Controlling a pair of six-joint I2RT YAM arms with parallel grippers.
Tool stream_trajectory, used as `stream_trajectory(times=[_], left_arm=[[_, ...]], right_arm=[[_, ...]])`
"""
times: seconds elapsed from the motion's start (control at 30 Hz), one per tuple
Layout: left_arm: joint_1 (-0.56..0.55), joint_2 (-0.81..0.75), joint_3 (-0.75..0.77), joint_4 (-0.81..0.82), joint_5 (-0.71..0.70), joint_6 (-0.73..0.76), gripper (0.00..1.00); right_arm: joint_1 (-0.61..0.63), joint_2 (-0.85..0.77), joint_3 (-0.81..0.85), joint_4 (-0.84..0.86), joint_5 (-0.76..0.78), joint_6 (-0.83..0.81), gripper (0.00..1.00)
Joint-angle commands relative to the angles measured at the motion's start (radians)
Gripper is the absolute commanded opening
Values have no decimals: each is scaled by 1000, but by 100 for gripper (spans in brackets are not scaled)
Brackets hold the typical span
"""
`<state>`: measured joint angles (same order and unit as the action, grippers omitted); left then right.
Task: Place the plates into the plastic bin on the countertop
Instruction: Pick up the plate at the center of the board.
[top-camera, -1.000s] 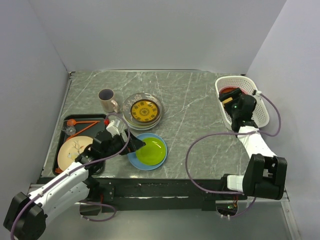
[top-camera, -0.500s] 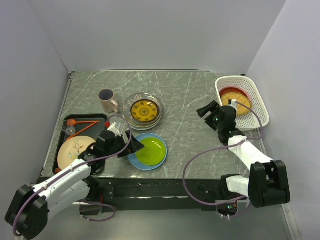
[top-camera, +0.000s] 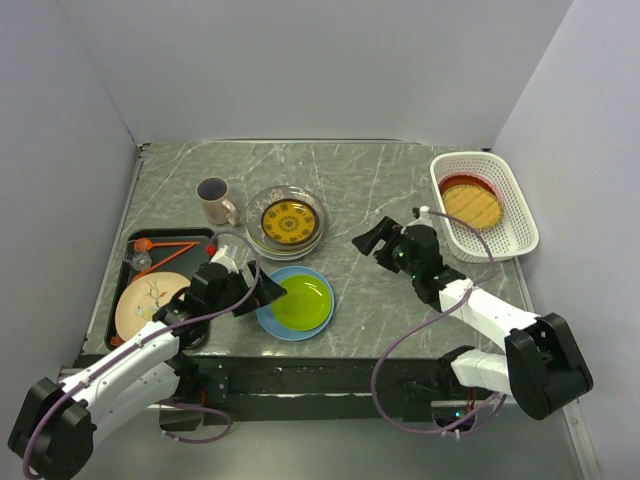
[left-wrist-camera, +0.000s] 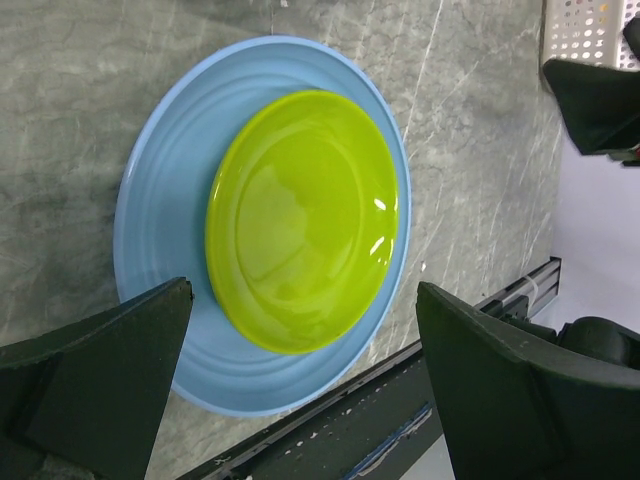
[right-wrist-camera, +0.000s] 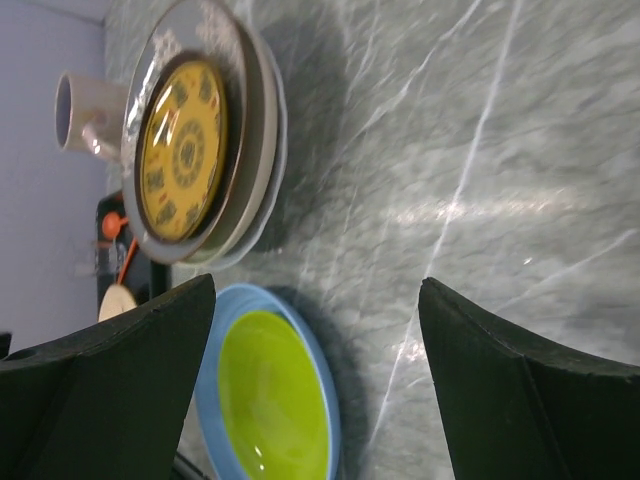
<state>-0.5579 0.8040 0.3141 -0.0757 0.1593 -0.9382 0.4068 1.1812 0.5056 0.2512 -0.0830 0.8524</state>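
Observation:
A green plate (top-camera: 303, 300) lies on a blue plate (top-camera: 268, 320) near the countertop's (top-camera: 380, 180) front edge. My left gripper (top-camera: 272, 292) hovers open at their left rim; in the left wrist view (left-wrist-camera: 302, 290) its fingers straddle the green plate (left-wrist-camera: 305, 220) and the blue plate (left-wrist-camera: 160, 200). A stack with a clear glass plate and a yellow-patterned plate (top-camera: 288, 220) stands behind. My right gripper (top-camera: 372, 240) is open and empty over mid-counter, facing the plates (right-wrist-camera: 316, 285). The white plastic bin (top-camera: 520, 215) holds a yellow-orange plate (top-camera: 472, 205) on a red one.
A beige mug (top-camera: 212, 200) stands left of the stack. A black tray (top-camera: 135, 262) at the left holds a beige plate with branch motifs (top-camera: 148, 300) and orange utensils. Walls close in the left, back and right sides.
My right arm has left the bin and swung left to the middle of the counter, uncovering the yellow-orange plate lying in the bin. The left gripper has hardly moved.

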Motion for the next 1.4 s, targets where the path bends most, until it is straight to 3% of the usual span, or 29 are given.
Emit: stream_trajectory(times=[0.0,0.37,0.77,0.97,1.07,1.1,1.17,1.2,1.23,1.37], left_arm=[[-4,-5,6,16,-17,-16,99],[-4,98,19,94,16,4,95],[-28,283,42,154,6,58,80],[-75,408,85,183,-3,73,61],[-108,480,120,185,-23,81,47],[-114,495,129,186,-27,82,33],[-134,540,149,192,-35,84,18],[-135,550,157,191,-38,85,5],[-143,563,164,186,-41,85,1],[-151,597,207,163,-66,105,1]], right_arm=[[61,21,-25,62,25,28,89],[112,0,-94,114,2,62,89],[119,-156,-225,99,6,96,89],[119,-282,-256,16,40,99,89],[121,-331,-259,-27,60,91,89],[119,-342,-259,-39,61,89,89],[119,-368,-266,-58,61,85,89],[119,-374,-271,-64,61,83,89],[119,-379,-274,-67,60,85,89],[119,-394,-295,-79,46,83,89]])
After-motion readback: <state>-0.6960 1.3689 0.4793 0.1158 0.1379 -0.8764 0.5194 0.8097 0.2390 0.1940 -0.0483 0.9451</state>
